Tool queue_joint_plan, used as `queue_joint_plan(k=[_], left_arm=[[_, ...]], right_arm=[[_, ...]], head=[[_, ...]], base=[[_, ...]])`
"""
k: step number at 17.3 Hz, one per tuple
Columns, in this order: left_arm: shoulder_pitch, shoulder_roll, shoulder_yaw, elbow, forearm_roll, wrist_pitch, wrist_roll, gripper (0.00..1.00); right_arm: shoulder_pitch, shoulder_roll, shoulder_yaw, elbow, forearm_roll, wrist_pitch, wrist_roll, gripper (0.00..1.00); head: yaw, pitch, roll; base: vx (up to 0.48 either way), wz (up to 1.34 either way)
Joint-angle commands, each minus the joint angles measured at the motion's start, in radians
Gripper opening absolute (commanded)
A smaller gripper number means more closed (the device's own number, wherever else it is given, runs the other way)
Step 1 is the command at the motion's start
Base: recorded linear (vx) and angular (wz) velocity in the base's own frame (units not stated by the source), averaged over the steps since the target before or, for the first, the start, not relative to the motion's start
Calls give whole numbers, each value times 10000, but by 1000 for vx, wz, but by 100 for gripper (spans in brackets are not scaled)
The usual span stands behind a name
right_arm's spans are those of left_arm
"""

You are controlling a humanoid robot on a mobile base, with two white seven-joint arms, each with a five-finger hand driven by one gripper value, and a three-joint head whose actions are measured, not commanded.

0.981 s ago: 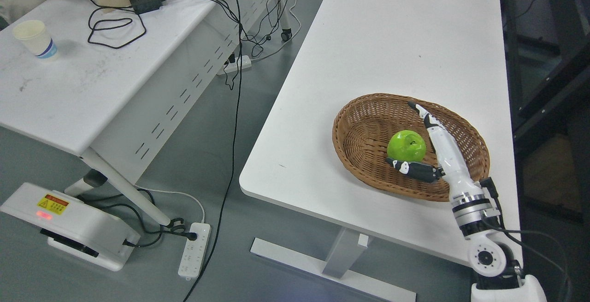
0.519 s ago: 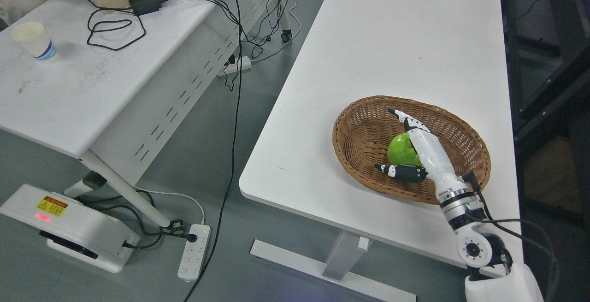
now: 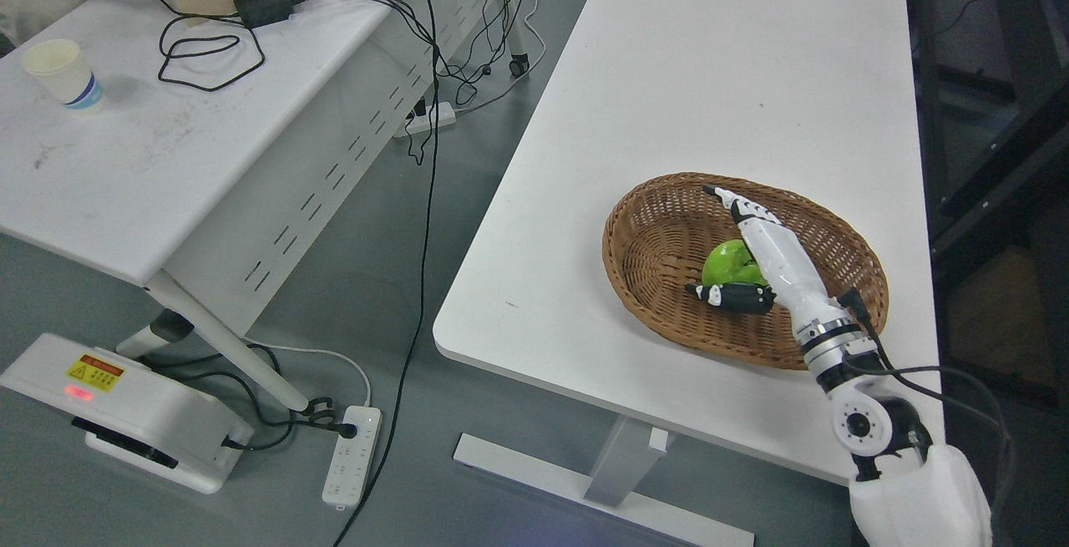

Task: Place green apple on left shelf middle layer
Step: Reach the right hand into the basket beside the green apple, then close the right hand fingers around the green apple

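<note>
We see, far to the left of the hand, a second table [image 3: 125, 163] carrying a paper cup [image 3: 63, 71] and a tangle of black cables [image 3: 209, 37], with a power strip [image 3: 352, 451] and a white unit bearing a warning label [image 3: 125, 413] on the floor below it. Nearer, the white table [image 3: 710, 71] holds a woven basket [image 3: 660, 230], and in that basket lies the green apple [image 3: 727, 263], pressed against the palm side of the right hand [image 3: 752, 259].

That hand reaches in from the lower right. Its white fingers [image 3: 743, 213] lie extended over and beyond the apple, while the dark thumb [image 3: 727, 296] crosses just beneath the fruit. We read this as a loose bracket rather than a firm grip: the fingers look straight, not curled around the apple, so we cannot say it is held.

The risk, as we judge it, starts there. A round, smooth apple pinched only between thumb and palm may roll out to the left as the arm lifts, dropping back into the basket or over its low rim onto the table. If the thumb drags on the weave, the light basket may slide with the hand toward the table edge just below it. No shelf is in view, so the carry to it looks long, and a weak grasp would have time to fail. The left arm is out of sight.
</note>
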State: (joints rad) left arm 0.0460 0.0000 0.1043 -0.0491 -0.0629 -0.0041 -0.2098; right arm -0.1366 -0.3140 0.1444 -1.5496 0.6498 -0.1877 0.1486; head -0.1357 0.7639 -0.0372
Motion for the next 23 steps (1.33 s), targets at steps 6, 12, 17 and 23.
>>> queue_joint_plan(k=[6,12,17,23], left_arm=[[0,175,0,0,0,-5,-4,100],[0,175,0,0,0,-5,-4,100],[0,175,0,0,0,-5,-4,100],[0,175,0,0,0,-5,-4,100]], right_arm=[[-306,-817,688,969,68,-41,32,100],[-704,-833,811,1444,83,-26,17,92],[-720,-909,796,1629,772,21,1,74],[-704,-909,781,1644,834,21,47,44]], head=[[0,0,0],[0,0,0],[0,0,0],[0,0,0]], base=[[0,0],[0,0],[0,0],[0,0]])
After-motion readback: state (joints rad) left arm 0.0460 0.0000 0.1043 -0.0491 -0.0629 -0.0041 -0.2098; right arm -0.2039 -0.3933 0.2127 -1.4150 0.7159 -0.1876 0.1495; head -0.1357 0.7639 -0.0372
